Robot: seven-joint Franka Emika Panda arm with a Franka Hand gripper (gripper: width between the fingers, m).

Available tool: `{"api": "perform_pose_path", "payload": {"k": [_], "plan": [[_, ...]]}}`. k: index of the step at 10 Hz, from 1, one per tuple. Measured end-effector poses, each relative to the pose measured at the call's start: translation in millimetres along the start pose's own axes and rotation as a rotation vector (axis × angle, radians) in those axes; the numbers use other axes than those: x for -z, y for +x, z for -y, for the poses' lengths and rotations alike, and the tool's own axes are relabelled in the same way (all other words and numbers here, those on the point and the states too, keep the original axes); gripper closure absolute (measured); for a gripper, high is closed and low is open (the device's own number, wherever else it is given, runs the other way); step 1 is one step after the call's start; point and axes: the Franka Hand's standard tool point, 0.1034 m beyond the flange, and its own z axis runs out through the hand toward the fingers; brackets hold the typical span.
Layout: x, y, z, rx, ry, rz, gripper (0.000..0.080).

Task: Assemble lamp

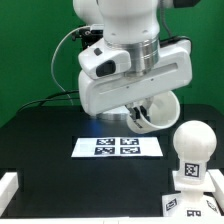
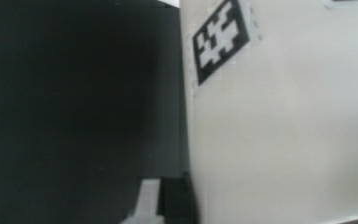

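Note:
The white lamp shade point(image 1: 158, 110) hangs under my arm, above the table behind the marker board point(image 1: 118, 146). My gripper point(image 1: 140, 112) is shut on the shade's wall. In the wrist view the shade point(image 2: 282, 130) fills one side as a broad white surface with a black-and-white tag point(image 2: 220, 40). One finger point(image 2: 149, 203) lies against the shade's edge; the other finger is hidden behind the wall. The round-headed bulb point(image 1: 191, 145) stands upright in the square base point(image 1: 190, 184) at the exterior view's front right, apart from the shade.
The black table point(image 1: 50, 140) has a white corner piece point(image 1: 8, 186) at the exterior view's front left edge. A green wall stands behind. Black cables hang at the arm's left side.

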Motion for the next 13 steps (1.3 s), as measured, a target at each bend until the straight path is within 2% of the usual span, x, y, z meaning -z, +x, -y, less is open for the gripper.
{"api": "perform_pose_path", "payload": {"k": [1, 2, 3, 8, 9, 10, 11, 12, 13], "plan": [[4.2, 0.5, -11.1, 0.11, -0.036, -0.008, 0.0758], [7.4, 6.0, -11.7, 0.151, -0.059, -0.024, 0.0758], [6.6, 4.2, -9.0, 0.094, -0.047, -0.015, 0.0758], [5.3, 3.1, -11.2, 0.098, -0.047, -0.014, 0.0758], [8.3, 4.2, -17.1, 0.222, -0.085, -0.027, 0.0758], [18.8, 7.5, -20.5, 0.361, -0.151, -0.034, 0.0758], [28.6, 14.0, -15.3, 0.447, -0.219, -0.043, 0.0758], [25.0, 12.2, -7.7, 0.419, -0.219, -0.05, 0.0758], [23.1, 10.6, -10.7, 0.438, -0.217, -0.044, 0.0758]]}}
